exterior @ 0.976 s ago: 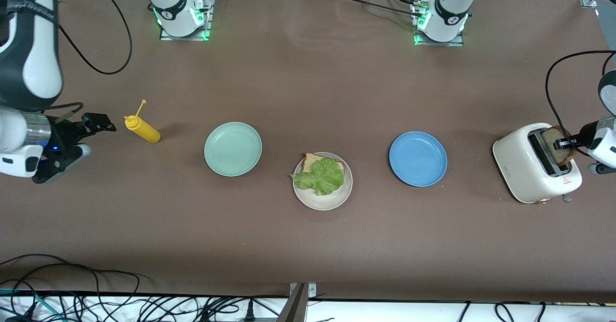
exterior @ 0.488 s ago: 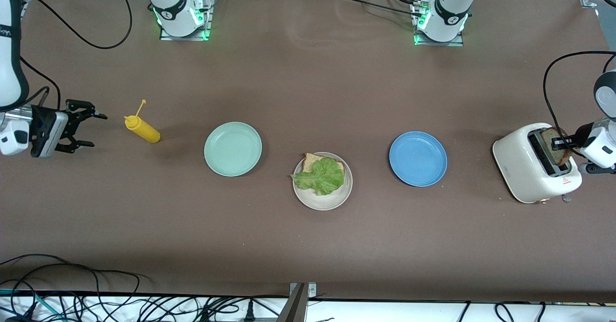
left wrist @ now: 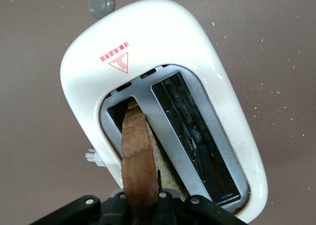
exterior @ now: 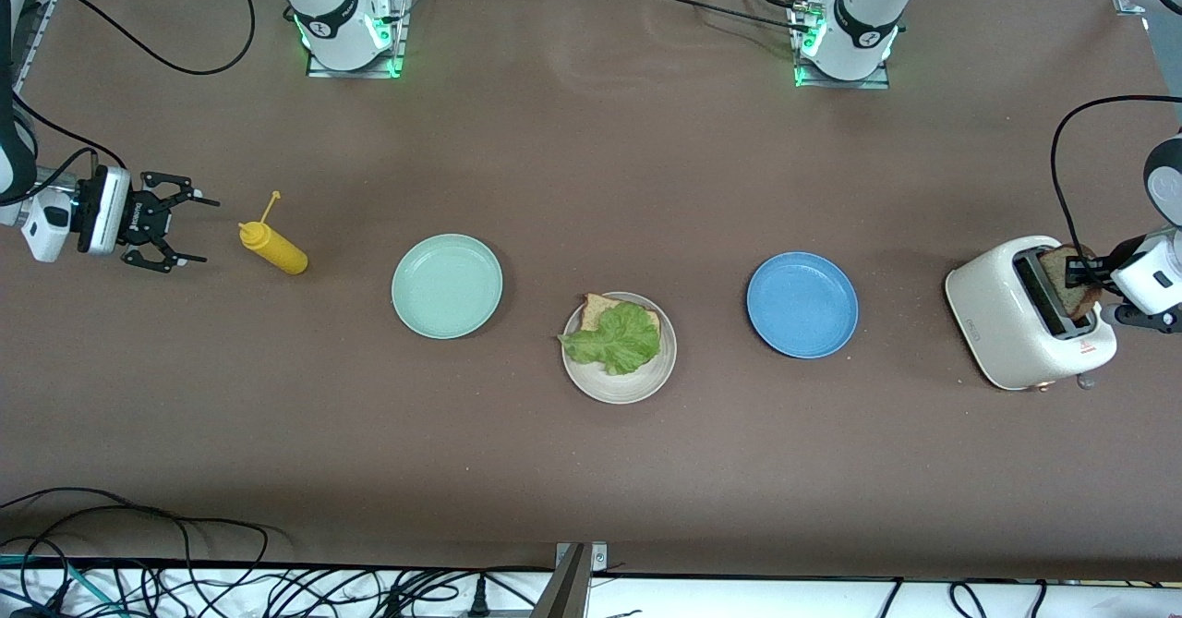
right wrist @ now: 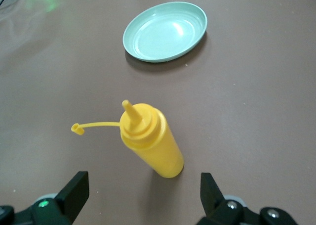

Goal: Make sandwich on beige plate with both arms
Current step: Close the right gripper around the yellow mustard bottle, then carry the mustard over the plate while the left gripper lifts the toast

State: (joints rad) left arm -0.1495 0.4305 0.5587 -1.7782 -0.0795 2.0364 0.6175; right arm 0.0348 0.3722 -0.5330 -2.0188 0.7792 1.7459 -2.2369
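R gripper (exterior: 180,235) has swung round since a sec ago & now hangs tilted in the air, still short of the mustard bottle (exterior: 272,247), at the R arm's end of the tabletop (exterior: 591,165), fingers wide open w/ nothing in them; in the R wrist view the bottle (right wrist: 150,145) stands upright, framed between the fingers (right wrist: 74,193) but not touched, cap off & hanging by its strap. Next along: green plate (exterior: 447,285), bare. Beige plate (exterior: 619,348) mid-tabletop carries one bread slice (exterior: 600,309) w/ lettuce (exterior: 614,338) on top, so sandwich is half built, lid slice missing. Blue plate (exterior: 802,304), bare. At the L arm's end, L gripper (exterior: 1082,272) has clamped shut on the 2nd slice (exterior: 1071,291) standing in the toaster (exterior: 1030,326) slot. Prob means: lift slice out next, carry to beige plate; R looks set up for mustard.
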